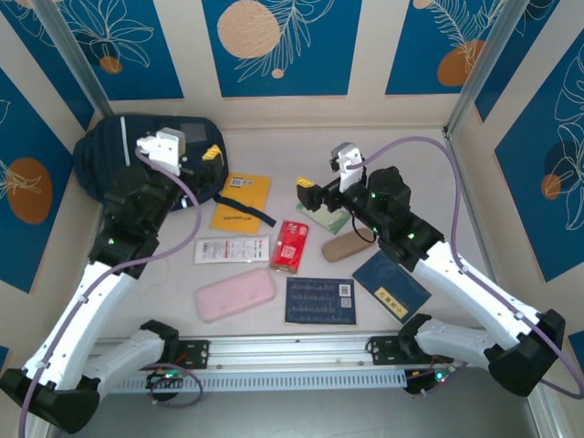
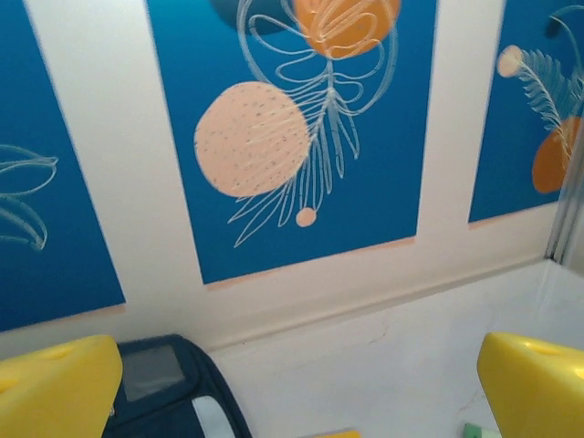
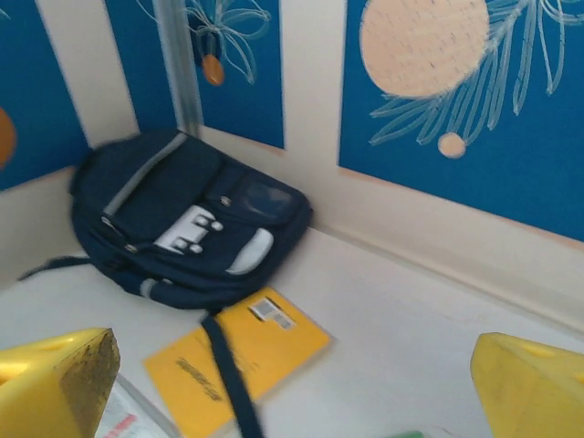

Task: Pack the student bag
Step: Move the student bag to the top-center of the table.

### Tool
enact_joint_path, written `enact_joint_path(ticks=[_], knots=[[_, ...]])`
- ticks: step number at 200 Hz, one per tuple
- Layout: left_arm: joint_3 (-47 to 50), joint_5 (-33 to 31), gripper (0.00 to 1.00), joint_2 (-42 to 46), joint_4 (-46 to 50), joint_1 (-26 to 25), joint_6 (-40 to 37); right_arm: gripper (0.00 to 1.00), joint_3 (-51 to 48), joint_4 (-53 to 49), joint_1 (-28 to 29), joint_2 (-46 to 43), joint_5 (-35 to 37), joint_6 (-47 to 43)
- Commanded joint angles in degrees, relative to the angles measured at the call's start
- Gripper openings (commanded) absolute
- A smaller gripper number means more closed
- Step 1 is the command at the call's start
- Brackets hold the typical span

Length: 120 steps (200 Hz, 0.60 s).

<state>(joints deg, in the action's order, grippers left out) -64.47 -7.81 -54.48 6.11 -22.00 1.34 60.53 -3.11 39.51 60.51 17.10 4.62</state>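
Right wrist: slumped fabric student bag [image 3: 155, 196]

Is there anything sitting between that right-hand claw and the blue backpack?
Nothing upright. Between the right claw and the student bag only a flat yellow booklet lies on the table, the bag's dark strap across it.

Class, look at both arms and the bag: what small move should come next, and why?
Probably lower the left end effector onto the bag to start opening it. It hangs open and empty beside the bag, which looks shut; the right end effector, also open, is farther off, and the yellow book lies loose on the table.
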Motion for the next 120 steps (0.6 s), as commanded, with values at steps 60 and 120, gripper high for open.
enact_joint_path(ticks=[60,120], knots=[[-12.13,-16.84,1.0,-16.79,30.26,9.41,28.15,0.99,4.47,-28.77,-10.67,-7.24,-8.84,24.93],[-17.75,-5.68,1.0,-35.99,31.61,25.15,38.56,0.99,-1.53,-25.7,-13.06,-3.47,-20.44,31.11]])
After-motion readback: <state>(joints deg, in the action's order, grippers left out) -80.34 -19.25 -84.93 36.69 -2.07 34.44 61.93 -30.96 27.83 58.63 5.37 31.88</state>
